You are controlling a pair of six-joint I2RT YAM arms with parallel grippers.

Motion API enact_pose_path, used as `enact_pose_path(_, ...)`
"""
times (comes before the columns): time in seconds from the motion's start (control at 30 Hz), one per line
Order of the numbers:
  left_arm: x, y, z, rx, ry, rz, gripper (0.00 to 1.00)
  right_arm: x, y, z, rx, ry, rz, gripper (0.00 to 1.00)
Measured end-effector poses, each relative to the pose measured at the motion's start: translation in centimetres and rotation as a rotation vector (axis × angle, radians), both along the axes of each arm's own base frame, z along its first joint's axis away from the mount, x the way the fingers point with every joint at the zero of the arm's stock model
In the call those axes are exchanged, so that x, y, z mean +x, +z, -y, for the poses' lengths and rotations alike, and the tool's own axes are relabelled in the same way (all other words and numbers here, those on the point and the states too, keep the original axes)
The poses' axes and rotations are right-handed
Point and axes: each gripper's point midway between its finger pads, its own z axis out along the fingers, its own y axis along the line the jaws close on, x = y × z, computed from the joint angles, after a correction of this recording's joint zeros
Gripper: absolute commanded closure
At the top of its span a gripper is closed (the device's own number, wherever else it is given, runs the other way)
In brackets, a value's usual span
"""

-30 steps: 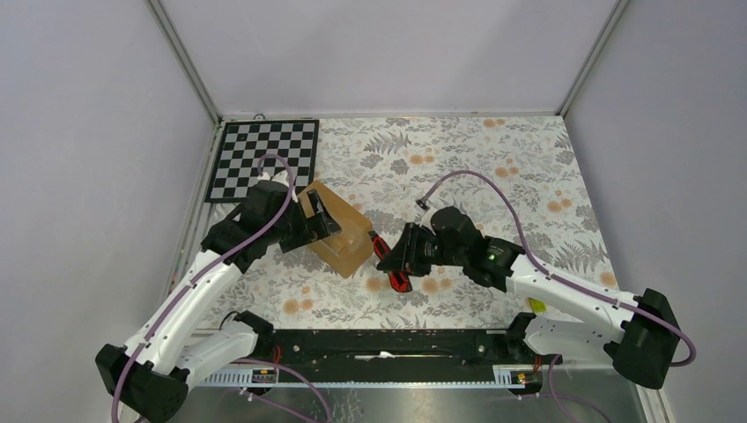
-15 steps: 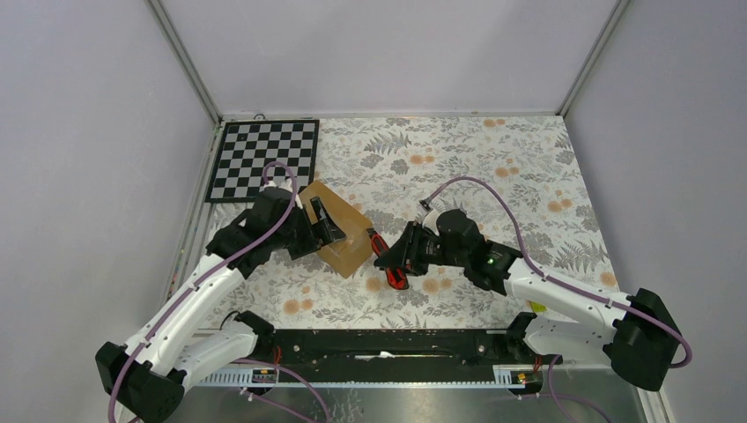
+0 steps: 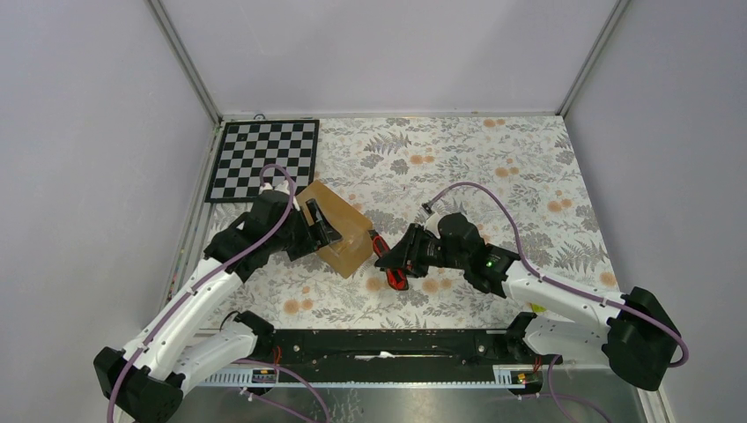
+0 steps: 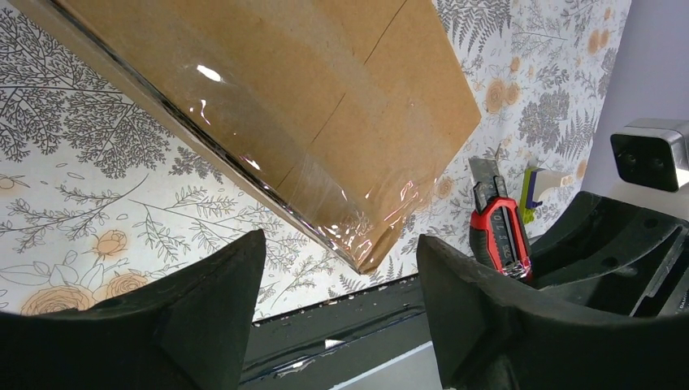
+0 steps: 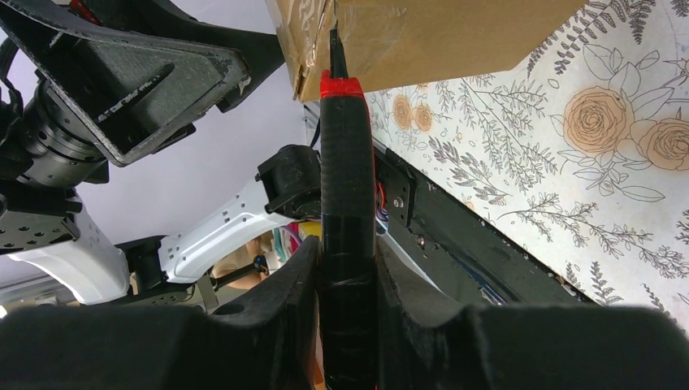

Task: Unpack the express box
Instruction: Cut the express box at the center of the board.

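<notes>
The express box (image 3: 342, 236) is a brown taped carton lying left of centre on the flowered cloth. My left gripper (image 3: 319, 224) hovers over its left end, and in the left wrist view the box (image 4: 268, 106) lies beyond the fingertips. That gripper (image 4: 341, 280) is open with nothing between its fingers. My right gripper (image 3: 398, 256) is shut on a red-and-black cutter (image 3: 384, 257) just right of the box. In the right wrist view the cutter (image 5: 345, 162) points up, its blade tip at the taped edge of the box (image 5: 439, 32).
A checkerboard mat (image 3: 264, 159) lies at the back left. A black rail (image 3: 379, 344) runs along the table's near edge, between the arm bases. Grey walls with metal posts enclose the table. A small yellow-green item (image 3: 537, 306) sits by the right arm's base.
The left gripper's jaws have narrowed somewhat and stay over the box. The right arm has turned the cutter slightly, keeping it by the box's edge.
</notes>
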Motion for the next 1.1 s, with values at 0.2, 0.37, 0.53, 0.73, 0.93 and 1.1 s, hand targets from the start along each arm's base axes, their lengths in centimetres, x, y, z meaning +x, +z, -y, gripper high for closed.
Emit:
enact_pose_path(0.2,0.1,0.0,-0.2,0.009,0.01,0.005,0.29,0.4,0.6,-0.3,0.034,-0.01,0.005,1.0)
enact_pose_path(0.37,0.0,-0.4,-0.3,0.015,0.012,-0.001,0.3,0.4,0.7,-0.4,0.048,-0.007,0.005,1.0)
enact_pose_path(0.53,-0.1,-0.7,-0.4,0.022,0.013,-0.011,0.31,0.1,-0.1,-0.4,0.037,0.0,-0.019,1.0)
enact_pose_path(0.73,-0.1,-0.7,-0.5,0.022,0.014,-0.01,0.32,0.0,-0.4,-0.4,0.038,0.001,-0.028,1.0)
enact_pose_path(0.93,-0.1,-0.8,-0.5,0.022,0.014,-0.011,0.33,0.1,0.0,-0.5,0.054,0.0,-0.02,1.0)
enact_pose_path(1.1,-0.3,-1.4,-0.6,0.03,0.014,-0.024,0.34,0.2,-0.1,-0.5,0.054,0.001,-0.021,1.0)
